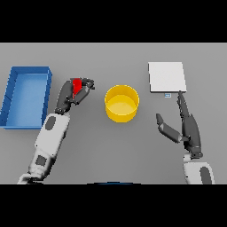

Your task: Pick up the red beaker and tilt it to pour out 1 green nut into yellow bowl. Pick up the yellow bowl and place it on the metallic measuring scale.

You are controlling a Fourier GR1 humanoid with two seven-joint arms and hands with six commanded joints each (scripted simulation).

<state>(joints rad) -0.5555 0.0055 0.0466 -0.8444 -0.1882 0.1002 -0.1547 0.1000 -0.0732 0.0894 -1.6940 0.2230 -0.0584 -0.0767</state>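
Grey table (111, 146): blue bin (25, 96) beside left hand (73, 94), fingers around red beaker (76, 86); right hand (186, 126) fingers straight.

Bowl (121, 103) sits mid-table; tray (25, 97) far left; scale (166, 77) right (slightly behind the bowl).

The left hand (74, 94) is curled round the red beaker (77, 85), left of the yellow bowl (121, 103). The right hand (186, 126) lies with fingers straight, just below the metallic scale (166, 77).

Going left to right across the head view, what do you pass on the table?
blue bin → left robot hand curled round the red beaker → yellow bowl → metallic measuring scale; the open right robot hand overlaps the scale's span.
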